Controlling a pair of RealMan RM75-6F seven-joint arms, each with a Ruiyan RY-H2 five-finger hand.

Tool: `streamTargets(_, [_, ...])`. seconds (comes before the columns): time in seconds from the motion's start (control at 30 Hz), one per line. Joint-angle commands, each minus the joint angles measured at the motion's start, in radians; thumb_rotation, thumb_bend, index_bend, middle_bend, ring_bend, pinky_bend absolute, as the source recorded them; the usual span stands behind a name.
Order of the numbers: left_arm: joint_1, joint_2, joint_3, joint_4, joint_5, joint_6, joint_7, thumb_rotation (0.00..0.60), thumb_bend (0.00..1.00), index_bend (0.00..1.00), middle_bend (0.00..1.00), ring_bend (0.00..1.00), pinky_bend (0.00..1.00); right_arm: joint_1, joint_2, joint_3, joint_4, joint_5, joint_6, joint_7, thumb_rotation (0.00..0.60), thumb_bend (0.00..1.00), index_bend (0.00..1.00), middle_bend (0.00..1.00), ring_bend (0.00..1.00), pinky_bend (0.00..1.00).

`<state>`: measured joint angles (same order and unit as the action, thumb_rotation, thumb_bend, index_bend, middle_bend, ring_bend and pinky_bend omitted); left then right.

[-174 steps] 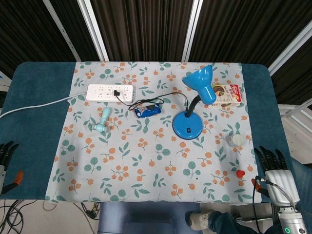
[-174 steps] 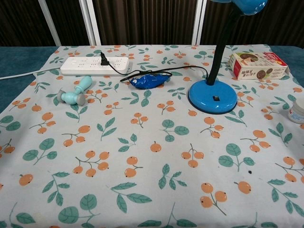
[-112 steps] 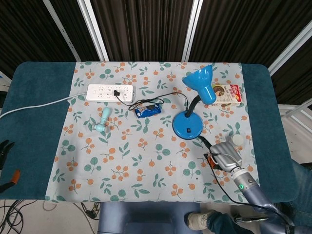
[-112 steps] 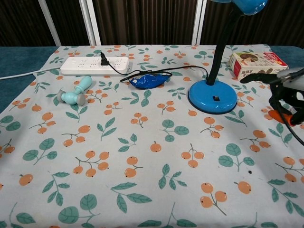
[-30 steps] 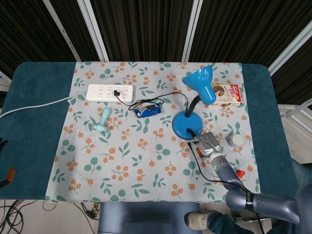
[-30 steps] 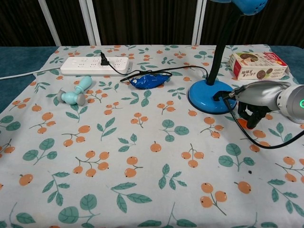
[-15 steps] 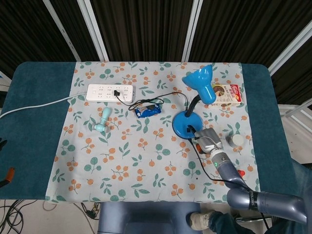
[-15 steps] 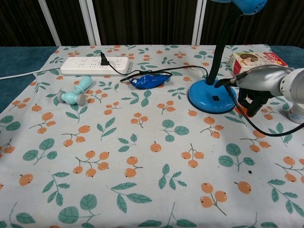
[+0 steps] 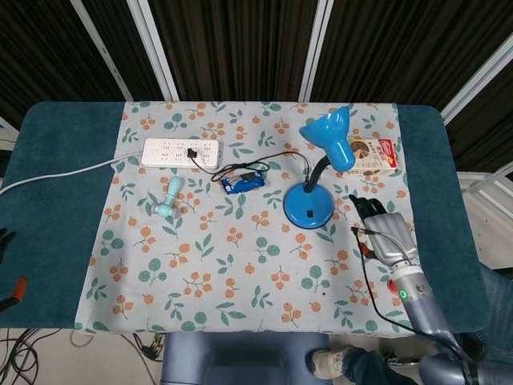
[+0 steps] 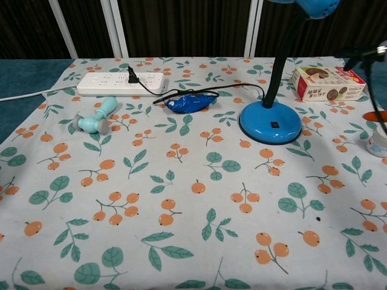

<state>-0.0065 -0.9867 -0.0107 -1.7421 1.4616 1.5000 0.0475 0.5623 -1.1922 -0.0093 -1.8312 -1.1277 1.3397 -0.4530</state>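
Floral-clothed tabletop (image 9: 240, 265): right hand (image 9: 386, 231), fingers spread and empty, hovers between blue lamp (image 9: 309, 204) and the cloth's right edge.

A blue desk lamp (image 9: 313, 188) stands upright on its round base, its curved neck rising to a shade tilted up and away. Its black cord runs left to the white power strip (image 9: 180, 152).

We count one blue desk lamp (image 9: 309, 204) just left of the right hand's fingers (image 9: 367, 204), one biscuit box (image 9: 371, 156) beyond them, one power strip (image 9: 181, 151), one small toy hammer and one blue packet (image 9: 243, 183) farther left.
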Motion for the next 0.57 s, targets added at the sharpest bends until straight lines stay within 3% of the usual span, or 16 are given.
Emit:
streamTargets(0.03, [0.001, -0.001, 0.002, -0.002, 0.003, 0.001, 0.005, 0.6, 0.4, 0.08, 0.02, 0.03, 0.05, -0.201, 0.027, -0.125, 0.046, -0.243, 0.22, 0.152, 0.6, 0.31, 0.03, 0.15, 0.13, 0.05])
streamTargets(0.07, [0.001, -0.002, 0.003, -0.002, 0.004, 0.001, 0.006, 0.6, 0.4, 0.08, 0.02, 0.03, 0.05, -0.229, 0.022, -0.139, 0.068, -0.272, 0.25, 0.172, 0.6, 0.31, 0.04, 0.15, 0.13, 0.0])
streamTargets(0.23, [-0.001, -0.005, 0.004, -0.002, 0.004, -0.004, 0.015, 0.6, 0.4, 0.08, 0.02, 0.03, 0.05, -0.344, 0.001, -0.175, 0.164, -0.36, 0.359, 0.232, 0.6, 0.31, 0.04, 0.15, 0.13, 0.0])
streamTargets(0.57, [-0.005, -0.015, 0.009, -0.006, 0.008, -0.013, 0.037, 0.6, 0.4, 0.08, 0.02, 0.03, 0.05, -0.403, -0.005, -0.129, 0.244, -0.381, 0.351, 0.301, 0.6, 0.31, 0.05, 0.14, 0.13, 0.0])
